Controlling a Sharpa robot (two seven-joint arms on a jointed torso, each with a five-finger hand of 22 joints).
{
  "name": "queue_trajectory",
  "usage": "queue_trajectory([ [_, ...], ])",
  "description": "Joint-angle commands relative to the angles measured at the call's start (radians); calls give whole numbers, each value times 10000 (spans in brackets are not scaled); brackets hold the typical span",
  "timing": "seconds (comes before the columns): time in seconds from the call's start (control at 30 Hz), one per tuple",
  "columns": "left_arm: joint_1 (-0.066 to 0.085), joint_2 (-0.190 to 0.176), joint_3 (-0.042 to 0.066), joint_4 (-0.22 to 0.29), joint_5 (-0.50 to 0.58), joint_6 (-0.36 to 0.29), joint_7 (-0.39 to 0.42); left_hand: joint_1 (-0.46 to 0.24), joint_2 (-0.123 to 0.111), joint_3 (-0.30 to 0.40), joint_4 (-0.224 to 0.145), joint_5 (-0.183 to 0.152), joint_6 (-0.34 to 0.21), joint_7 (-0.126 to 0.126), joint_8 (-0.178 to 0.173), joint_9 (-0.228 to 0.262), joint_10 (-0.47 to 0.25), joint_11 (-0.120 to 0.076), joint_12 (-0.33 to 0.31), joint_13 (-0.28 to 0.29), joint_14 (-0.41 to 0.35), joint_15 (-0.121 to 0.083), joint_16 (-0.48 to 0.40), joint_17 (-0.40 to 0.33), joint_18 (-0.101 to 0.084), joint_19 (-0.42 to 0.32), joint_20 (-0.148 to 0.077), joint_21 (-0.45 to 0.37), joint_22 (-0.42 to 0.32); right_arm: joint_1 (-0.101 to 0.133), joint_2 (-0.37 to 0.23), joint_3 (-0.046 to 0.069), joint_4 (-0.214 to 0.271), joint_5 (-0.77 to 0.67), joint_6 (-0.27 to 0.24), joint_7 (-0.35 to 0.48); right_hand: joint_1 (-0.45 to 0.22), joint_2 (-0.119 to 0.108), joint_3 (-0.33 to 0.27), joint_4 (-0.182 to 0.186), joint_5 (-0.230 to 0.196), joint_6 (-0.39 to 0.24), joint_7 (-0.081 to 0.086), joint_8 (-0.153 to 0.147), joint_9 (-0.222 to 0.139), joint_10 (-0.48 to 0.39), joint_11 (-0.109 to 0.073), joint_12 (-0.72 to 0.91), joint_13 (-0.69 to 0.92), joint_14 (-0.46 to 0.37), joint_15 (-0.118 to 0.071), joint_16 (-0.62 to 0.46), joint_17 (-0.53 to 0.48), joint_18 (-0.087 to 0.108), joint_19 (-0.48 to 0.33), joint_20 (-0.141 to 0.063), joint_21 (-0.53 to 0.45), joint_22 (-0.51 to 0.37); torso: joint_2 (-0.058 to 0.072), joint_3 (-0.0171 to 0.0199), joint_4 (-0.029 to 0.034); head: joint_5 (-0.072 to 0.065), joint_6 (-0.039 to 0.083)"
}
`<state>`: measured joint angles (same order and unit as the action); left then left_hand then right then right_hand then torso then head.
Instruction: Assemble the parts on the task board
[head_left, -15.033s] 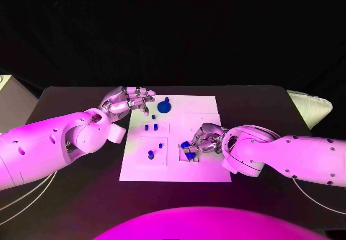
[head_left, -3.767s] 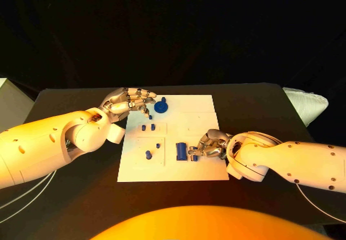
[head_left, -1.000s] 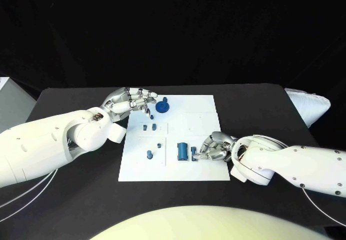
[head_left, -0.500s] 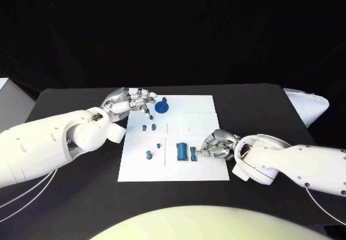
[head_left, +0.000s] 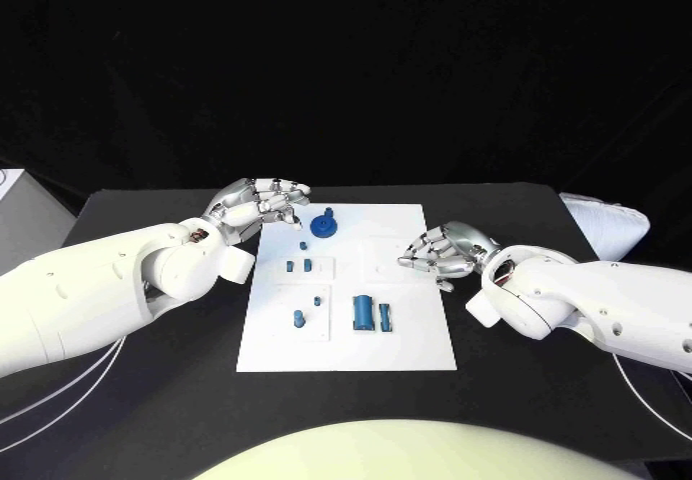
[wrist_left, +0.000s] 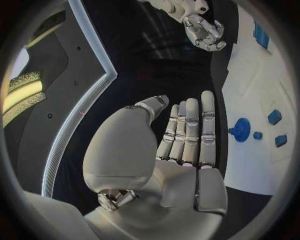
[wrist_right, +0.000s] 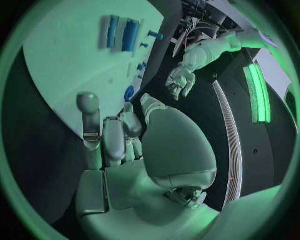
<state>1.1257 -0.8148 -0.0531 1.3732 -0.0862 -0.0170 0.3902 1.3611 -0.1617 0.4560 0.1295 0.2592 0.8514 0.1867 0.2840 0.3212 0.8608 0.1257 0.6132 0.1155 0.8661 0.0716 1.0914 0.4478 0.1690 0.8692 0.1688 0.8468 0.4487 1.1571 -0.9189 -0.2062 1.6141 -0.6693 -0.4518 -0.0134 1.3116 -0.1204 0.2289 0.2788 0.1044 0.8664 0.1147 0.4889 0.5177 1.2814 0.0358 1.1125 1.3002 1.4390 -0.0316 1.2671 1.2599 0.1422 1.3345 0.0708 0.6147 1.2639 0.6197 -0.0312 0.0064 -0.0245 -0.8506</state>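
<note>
Nearest me on the board (head_left: 411, 345) I see two long parts (head_left: 374, 312) lying side by side, untouched. A small peg (head_left: 299, 319) stands left of them, two more parts (head_left: 300, 265) further up. My right hand (head_left: 444, 252) hovers over the board's right edge, fingers curled in, holding nothing. Farthest, my left hand (head_left: 260, 206) hangs at the far left corner, fingers apart and empty, beside the round part (head_left: 326, 226).

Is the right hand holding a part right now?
No, it looks empty. The right hand hovers at the board's right edge, fingers loosely apart with nothing between them.
</note>
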Motion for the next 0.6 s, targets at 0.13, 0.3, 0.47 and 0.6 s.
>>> queue_trajectory([
  [0.13, -4, 234, 12, -583, 667, -718, 896, 382, -171, 81, 364, -1, -702, -79, -300, -267, 322, 328, -1653, -531, -808, 422, -3178, -1363, 54, -676, 530, -2247, -1300, 131, 473, 121, -1375, 3206, -583, 2382, 677, -208, 651, -10, 497, -842, 437, -479, -331, -3333, 467, -4922, -3029, -2700, 451, -5285, -3764, 329, -1634, 433, -4197, -2392, -350, -75, -75, 192, 511],
  [0.3, -3, 463, 16, -1299, 1113, -1027, 1205, 505, -153, -31, 518, 9, -553, 86, -161, -446, 358, 609, -3078, -522, -979, 819, -5684, -2096, 121, -1008, 976, -4475, -2635, 165, 984, 202, -2549, 4521, -402, 3211, 980, -469, 1386, -11, 680, -1647, 913, -678, -628, -4453, 1100, -6994, -5660, -4956, 1216, -6989, -4725, 234, -3304, 1148, -5481, -4265, -477, -40, -139, 354, 787],
  [0.47, -4, 662, 18, -1783, 1365, -1168, 1374, 562, -128, -143, 571, 11, -714, 130, -248, -650, 135, 671, -3902, -530, -1324, 1036, -7081, -2421, 64, -1373, 1190, -5816, -3426, 173, 1269, 242, -3173, 4913, 16, 3653, 984, -618, 2064, -201, 440, -1348, 907, -1134, -1312, -3871, 1231, -8242, -8727, -5595, 1510, -8116, -6356, 442, -4092, 1626, -5482, -6780, -533, -6, -132, 412, 902],
  [0.6, -12, 617, 16, -1674, 872, -934, 863, -4391, 1617, -4560, -1295, -2592, -8514, -1867, -2840, -3212, -8608, -1257, -6132, -1155, -8661, -716, -10914, -4478, -1690, -8692, -1688, -8468, -4487, 134, 1228, 299, -3023, 4109, -431, 2824, -3824, 1204, -2289, -2788, -1044, -8664, -1147, -4889, -5177, -12814, -358, -11125, -13002, -14390, 316, -12671, -12599, -1422, -13345, -708, -6147, -12639, -483, -25, -119, 368, 891],
])
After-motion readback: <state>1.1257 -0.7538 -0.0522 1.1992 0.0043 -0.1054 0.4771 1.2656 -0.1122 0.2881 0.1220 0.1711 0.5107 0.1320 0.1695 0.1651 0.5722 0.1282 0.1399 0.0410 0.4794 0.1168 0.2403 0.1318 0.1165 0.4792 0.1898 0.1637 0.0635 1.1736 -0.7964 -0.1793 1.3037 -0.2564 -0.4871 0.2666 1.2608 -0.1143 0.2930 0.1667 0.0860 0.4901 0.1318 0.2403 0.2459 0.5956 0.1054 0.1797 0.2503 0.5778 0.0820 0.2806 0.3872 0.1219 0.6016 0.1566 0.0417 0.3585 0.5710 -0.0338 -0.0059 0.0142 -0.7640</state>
